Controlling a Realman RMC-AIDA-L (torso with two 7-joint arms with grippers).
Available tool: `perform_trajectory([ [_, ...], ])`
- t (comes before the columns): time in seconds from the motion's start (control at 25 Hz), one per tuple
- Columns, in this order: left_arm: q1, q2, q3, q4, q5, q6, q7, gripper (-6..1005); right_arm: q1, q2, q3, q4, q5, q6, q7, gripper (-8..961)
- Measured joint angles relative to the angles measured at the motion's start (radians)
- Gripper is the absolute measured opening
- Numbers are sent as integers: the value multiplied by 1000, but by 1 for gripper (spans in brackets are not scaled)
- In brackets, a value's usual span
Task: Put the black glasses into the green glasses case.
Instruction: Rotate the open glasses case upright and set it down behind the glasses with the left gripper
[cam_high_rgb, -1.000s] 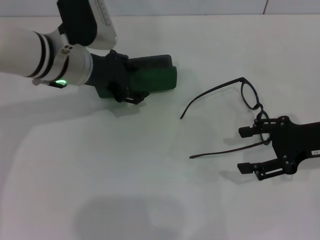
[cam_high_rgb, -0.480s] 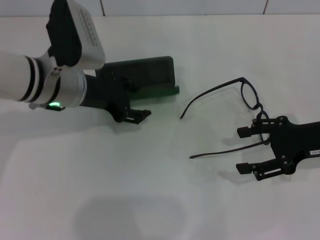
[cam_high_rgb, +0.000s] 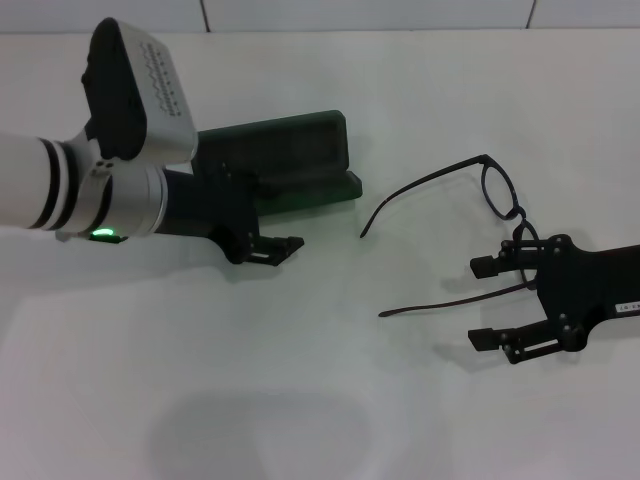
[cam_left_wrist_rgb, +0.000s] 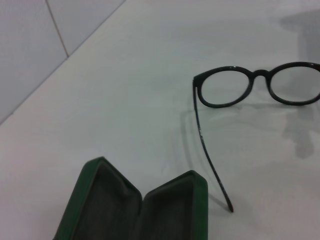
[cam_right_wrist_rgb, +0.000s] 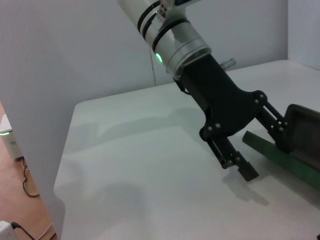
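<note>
Head view | green glasses case (cam_high_rgb: 300, 160) lying open toward the table's (cam_high_rgb: 300, 380) far-left edge | black glasses (cam_high_rgb: 470, 220) lying right of centre, beneath the nearer right gripper (cam_high_rgb: 490, 300), hanging wide open, empty | left gripper (cam_high_rgb: 270, 225) hovering open with one finger inside case

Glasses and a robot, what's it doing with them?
The robot is getting ready to put the glasses into the green case. The case now lies open on the table, and the left hand sits with one finger inside it, open and holding nothing. The glasses lie unfolded on the table, apart from the case. The right hand is open above them, but it has not gripped them yet.
</note>
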Motion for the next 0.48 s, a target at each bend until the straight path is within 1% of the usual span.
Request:
perform_trajectory([
  [0.12, 15, 0, 1, -9, -23, 3, 33, 718, -1, 0, 0, 1, 0, 1, 0, 858],
  [0.24, 22, -1, 1, -46, -71, 4, 89, 718, -1, 0, 0, 2, 0, 2, 0, 858],
  [0.48, 23, 0, 2, -63, -84, 5, 108, 719, -1, 0, 0, 2, 0, 4, 0, 857],
])
